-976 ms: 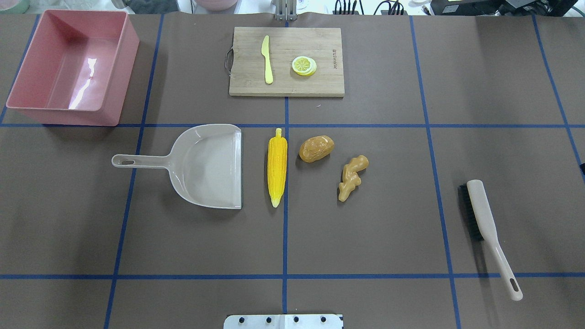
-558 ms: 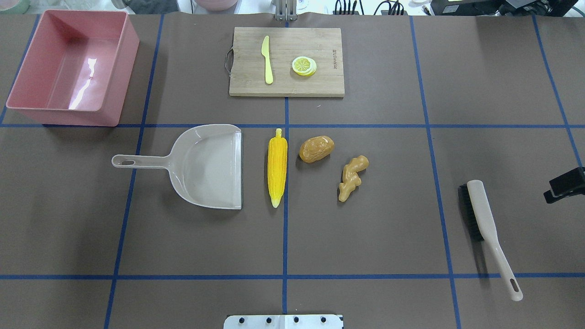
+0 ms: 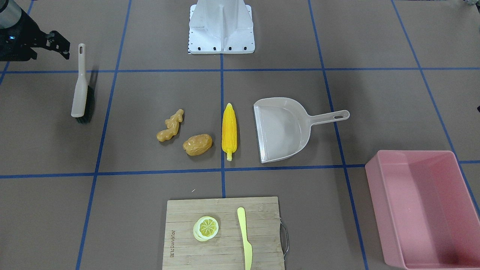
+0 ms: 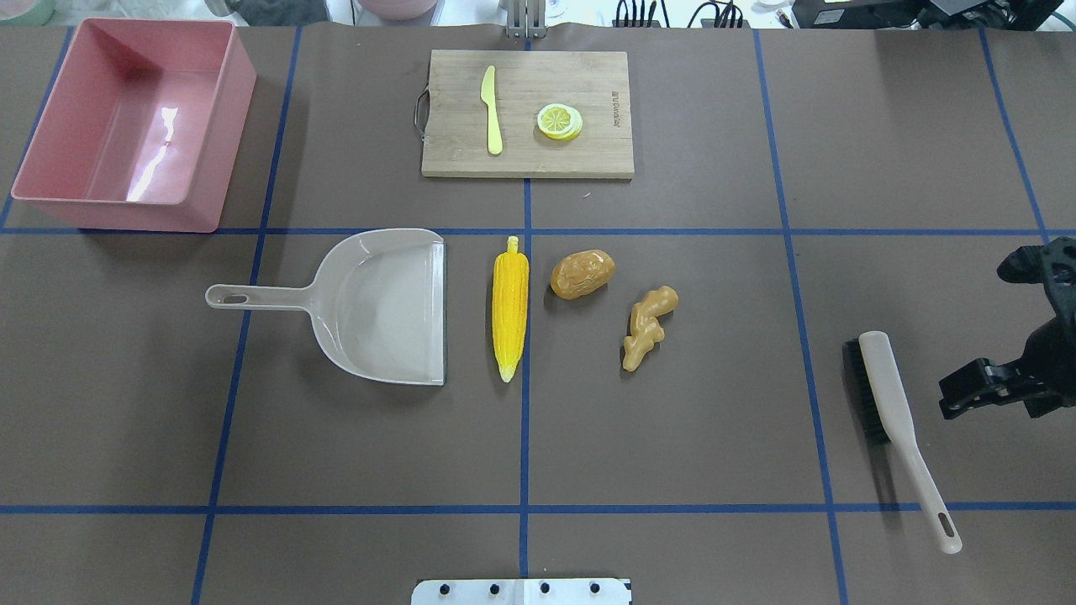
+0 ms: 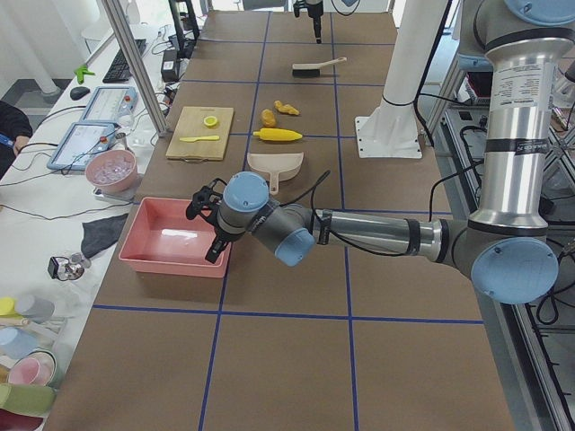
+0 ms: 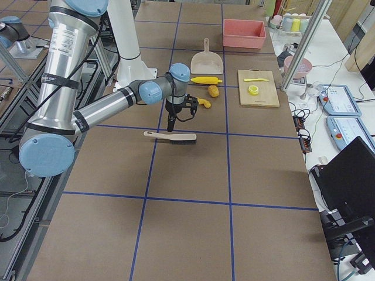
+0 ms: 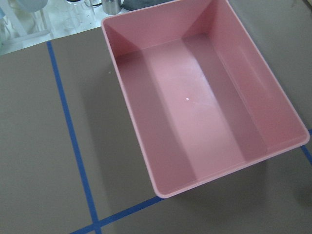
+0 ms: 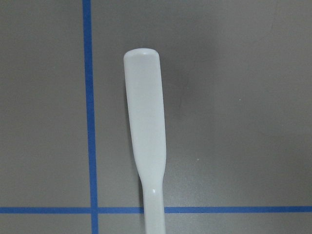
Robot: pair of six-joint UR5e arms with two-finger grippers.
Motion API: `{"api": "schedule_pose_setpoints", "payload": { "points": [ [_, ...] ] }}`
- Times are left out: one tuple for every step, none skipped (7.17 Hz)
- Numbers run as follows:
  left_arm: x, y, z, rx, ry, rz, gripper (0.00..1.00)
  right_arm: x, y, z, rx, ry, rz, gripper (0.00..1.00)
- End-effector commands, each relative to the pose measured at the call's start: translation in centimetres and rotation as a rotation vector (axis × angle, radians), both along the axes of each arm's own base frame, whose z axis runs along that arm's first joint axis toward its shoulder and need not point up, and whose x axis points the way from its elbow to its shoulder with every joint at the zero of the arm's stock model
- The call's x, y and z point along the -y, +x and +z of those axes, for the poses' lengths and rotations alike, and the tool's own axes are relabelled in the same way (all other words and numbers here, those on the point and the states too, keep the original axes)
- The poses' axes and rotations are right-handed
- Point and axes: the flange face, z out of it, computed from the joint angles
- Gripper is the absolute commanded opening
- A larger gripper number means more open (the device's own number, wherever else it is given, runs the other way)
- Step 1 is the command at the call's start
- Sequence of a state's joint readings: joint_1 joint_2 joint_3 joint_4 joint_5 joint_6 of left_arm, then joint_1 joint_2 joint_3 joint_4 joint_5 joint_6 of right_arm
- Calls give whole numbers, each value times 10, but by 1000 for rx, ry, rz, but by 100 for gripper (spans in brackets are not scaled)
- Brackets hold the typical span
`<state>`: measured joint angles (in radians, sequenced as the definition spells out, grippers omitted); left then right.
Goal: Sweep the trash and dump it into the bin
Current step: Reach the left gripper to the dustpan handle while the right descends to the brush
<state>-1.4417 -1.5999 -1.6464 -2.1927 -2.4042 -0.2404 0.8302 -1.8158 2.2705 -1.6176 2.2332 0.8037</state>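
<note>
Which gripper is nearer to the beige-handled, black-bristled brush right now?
Right. The right gripper hangs just beside the beige brush, near its handle. The left gripper is far across the table, by the pink plastic tub.

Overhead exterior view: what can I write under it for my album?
Corn cob, potato and ginger root lie near the dustpan, the pink bin stands empty, the right gripper hangs by the brush.

2 opposed high cameras share the bin; wrist views apparently close.

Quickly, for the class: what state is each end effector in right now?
Left end effector: open, holding nothing; whether it is over the pink tub cannot be told from the side view.
Right end effector: open, holding nothing, near the brush.
</note>
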Motion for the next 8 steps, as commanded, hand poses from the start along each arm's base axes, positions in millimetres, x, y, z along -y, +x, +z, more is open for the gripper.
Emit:
{"api": "schedule_pose_setpoints", "payload": {
  "points": [
    [26, 81, -54, -47, 24, 87, 97, -11, -29, 19, -19, -18, -61, 100],
    [27, 121, -81, -63, 88, 158, 97, -17, -37, 21, -25, -27, -77, 100],
    [19, 149, -88, -54, 196, 201, 97, -22, -47, 26, -36, -23, -102, 100],
    [6, 158, -81, -36, 355, 248, 97, -29, -61, 22, -8, 40, -129, 100],
    [-11, 174, -76, -41, 435, 306, 97, -47, -82, 21, -8, 49, -140, 100],
    [-27, 203, -87, -91, 452, 346, 98, -65, -94, 29, -38, 62, -146, 100],
    [-28, 236, -110, -163, 346, 334, 98, -67, -94, 31, -37, 60, -146, 100],
    [-27, 240, -114, -173, 351, 335, 98, -71, -88, 39, -55, 52, -153, 100]
  ]
}}
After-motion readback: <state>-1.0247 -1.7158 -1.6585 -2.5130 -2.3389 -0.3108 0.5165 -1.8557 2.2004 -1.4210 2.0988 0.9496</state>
